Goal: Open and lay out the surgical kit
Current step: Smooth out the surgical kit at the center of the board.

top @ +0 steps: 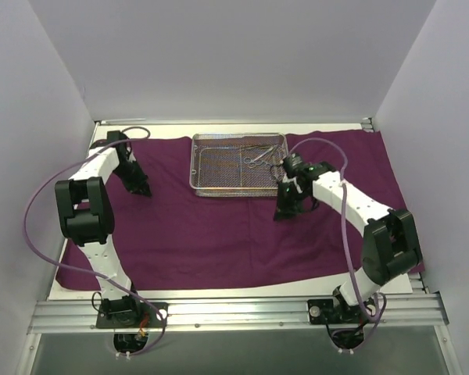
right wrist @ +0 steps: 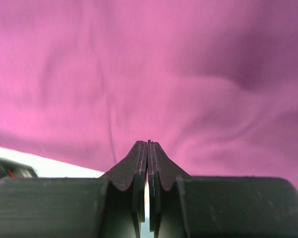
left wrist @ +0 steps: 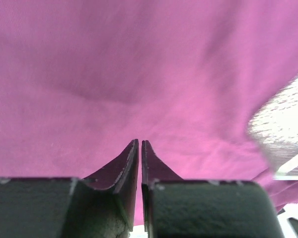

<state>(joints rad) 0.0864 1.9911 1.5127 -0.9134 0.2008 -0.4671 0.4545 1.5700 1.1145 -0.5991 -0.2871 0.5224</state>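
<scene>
The dark purple cloth wrap (top: 219, 226) lies spread flat over the table. The silver wire-mesh tray (top: 236, 164) stands on it at the back middle, with slim silver scissor-handled instruments (top: 259, 154) inside at its right end. My left gripper (top: 143, 190) is shut and empty, tips just above the cloth (left wrist: 139, 74) left of the tray. My right gripper (top: 284, 211) is shut and empty, tips just above the cloth (right wrist: 164, 74) near the tray's front right corner. The tray's edge shows blurred in the left wrist view (left wrist: 283, 124).
White walls enclose the table on three sides. A metal rail (top: 234, 312) runs along the near edge with both arm bases. Purple cables (top: 39, 203) loop beside each arm. White table surface (top: 70, 285) shows past the cloth's edges.
</scene>
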